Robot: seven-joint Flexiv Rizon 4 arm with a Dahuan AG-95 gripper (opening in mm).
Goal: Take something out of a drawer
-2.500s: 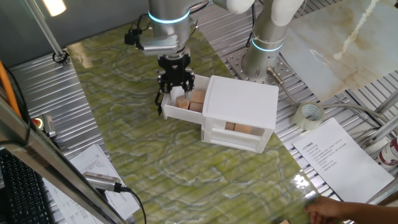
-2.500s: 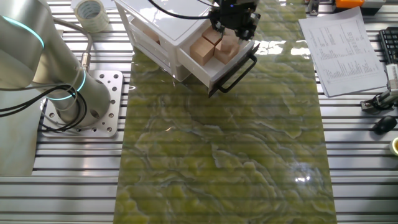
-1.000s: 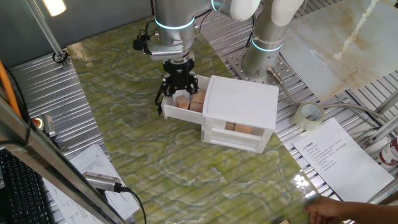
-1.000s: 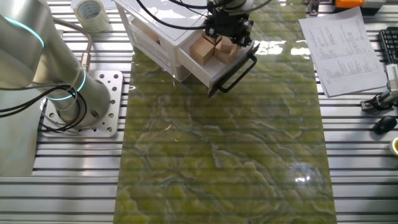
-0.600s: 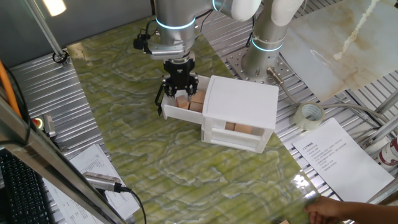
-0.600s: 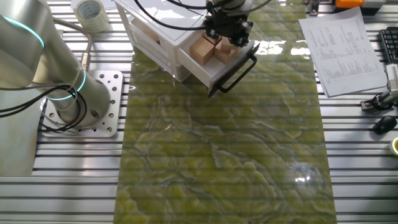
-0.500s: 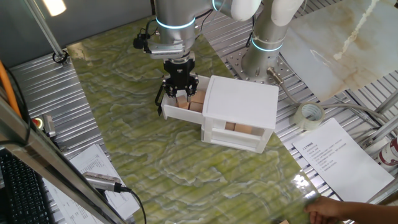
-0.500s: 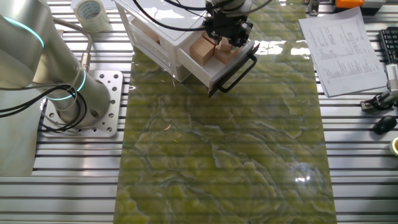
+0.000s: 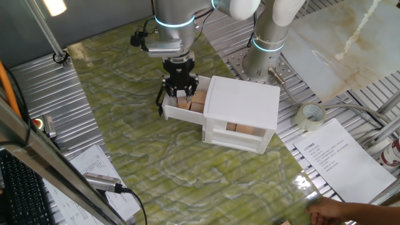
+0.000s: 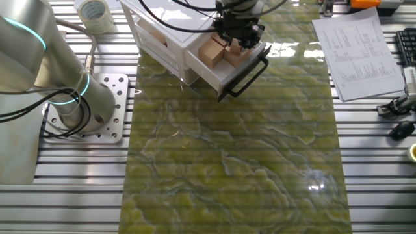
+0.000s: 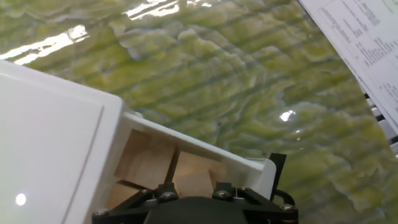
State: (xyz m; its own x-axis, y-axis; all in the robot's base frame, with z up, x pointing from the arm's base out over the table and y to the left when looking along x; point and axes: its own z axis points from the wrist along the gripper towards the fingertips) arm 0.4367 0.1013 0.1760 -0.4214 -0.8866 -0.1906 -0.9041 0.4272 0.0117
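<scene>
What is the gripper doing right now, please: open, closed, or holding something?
Gripper: down in the open drawer among the wooden cubes; open or closed cannot be told.

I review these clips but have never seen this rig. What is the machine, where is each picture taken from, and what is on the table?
The machine is a single robot arm ending in a two-finger gripper. Two pictures come from fixed cameras on different sides of the table; the third comes from a camera on the hand, looking down along the fingers. On the green marbled mat stands a small white cabinet with its drawer pulled open, holding light-brown wooden cubes. The gripper is down among the cubes; whether it has closed on one cannot be told. A tape roll and printed sheets lie nearby.
</scene>
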